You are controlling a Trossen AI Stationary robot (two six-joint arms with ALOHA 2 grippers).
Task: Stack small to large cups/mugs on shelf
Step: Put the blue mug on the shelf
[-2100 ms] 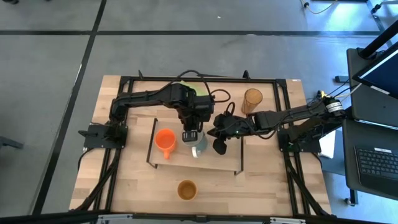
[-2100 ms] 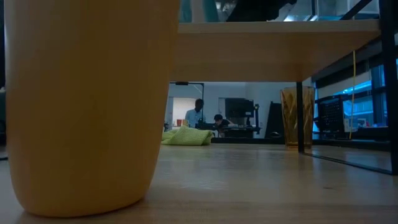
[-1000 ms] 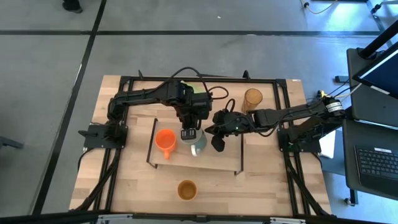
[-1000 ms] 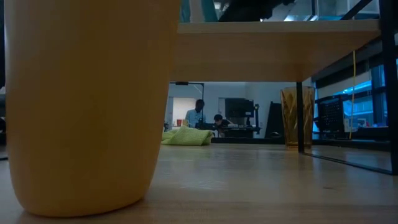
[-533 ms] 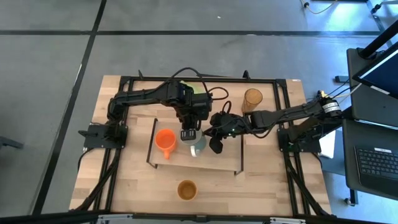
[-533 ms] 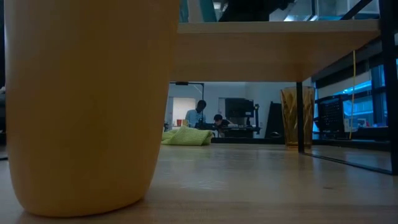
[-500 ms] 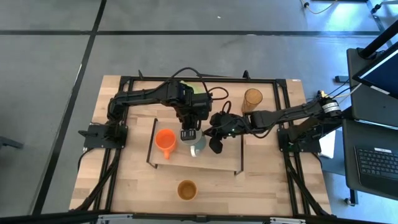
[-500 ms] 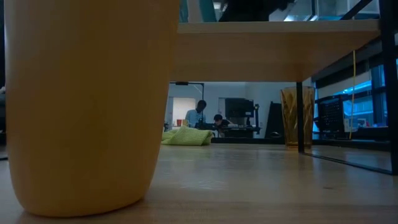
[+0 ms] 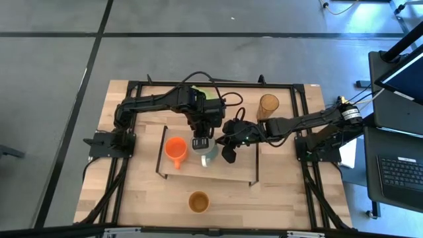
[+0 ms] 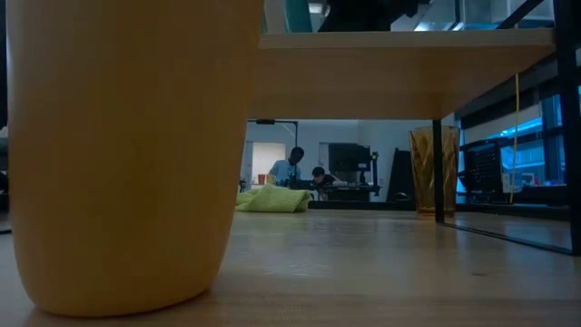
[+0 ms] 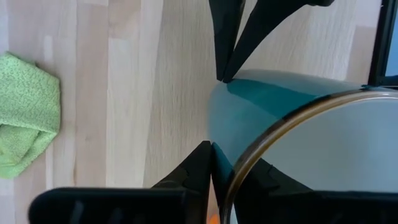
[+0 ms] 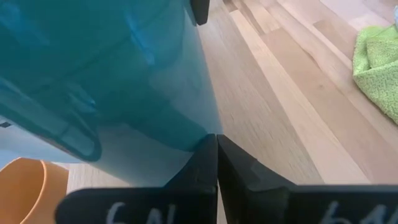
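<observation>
The white mug (image 9: 210,154), pale teal outside, is on the shelf (image 9: 231,173) near its far edge, right of the small orange mug (image 9: 175,151). My left gripper (image 9: 203,143) is shut on the white mug from above. My right gripper (image 9: 223,149) is shut, with its tips at the mug's right side. The tan-brown cup (image 9: 198,201) stands on the table in front of the shelf and fills the left of the low view (image 10: 127,154). The amber tumbler (image 9: 268,106) stands on the table at the far right. My left gripper holds the white mug's rim (image 11: 231,180) on its far left side, one finger outside the wall (image 11: 200,163) and one inside (image 11: 261,175). The fingers point down from above. The mug is upright; I cannot tell if its base rests on the shelf. My right gripper's shut fingertips (image 12: 216,140) touch the mug's outer wall (image 12: 186,118), coming slanted down from the table's right. They also show in the left wrist view (image 11: 225,74) at the wall's edge.
A green cloth (image 11: 25,118) lies on the table beyond the shelf, mostly under the left arm in the high view. The shelf's black end frames (image 9: 255,165) stand at both short ends. People show in the room behind the table (image 10: 290,168).
My right gripper has edged toward the table's left, up to the white mug's side. The left gripper and the mug have shifted slightly.
</observation>
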